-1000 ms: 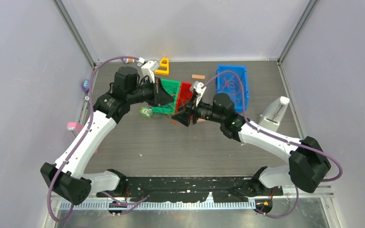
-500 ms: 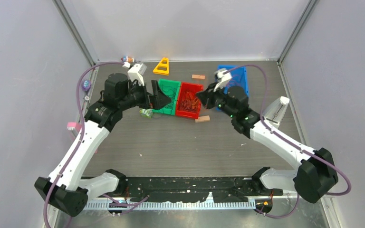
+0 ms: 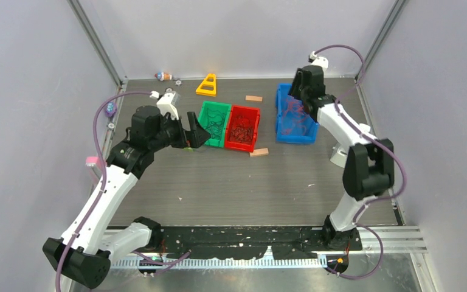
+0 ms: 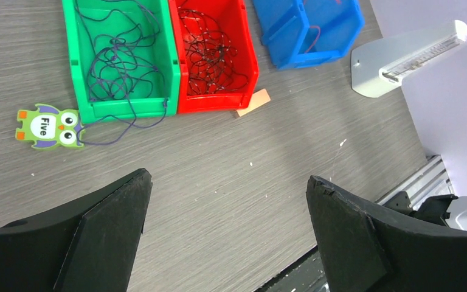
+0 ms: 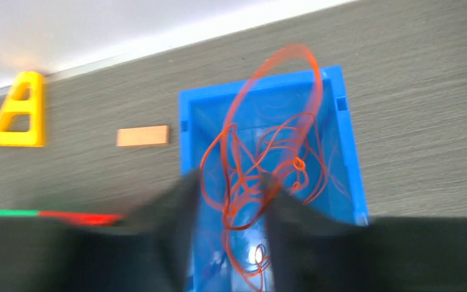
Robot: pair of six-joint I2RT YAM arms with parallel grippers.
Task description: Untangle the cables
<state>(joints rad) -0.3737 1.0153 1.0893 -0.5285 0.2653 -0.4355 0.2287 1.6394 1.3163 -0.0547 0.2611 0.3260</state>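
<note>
the grey wood-grain table point(image 3: 219, 182) carries a green bin point(image 4: 127, 110) touching a red bin point(image 4: 216, 100), a blue bin point(image 3: 295, 139), a yellow triangle point(image 3: 206, 92), two tan blocks point(image 3: 254, 98), an owl card point(image 4: 47, 127) and a white stand point(image 4: 401, 58); a dark cable loop point(image 4: 106, 143) trails beside the owl card.

The one legible word is "Five", printed in black on the white belly of a green owl-shaped tile point(image 4: 47, 127). The tile lies flat on the table point(image 4: 219, 176), just left of the green bin's point(image 4: 127, 110) near-left corner. Nothing else can be read.
</note>
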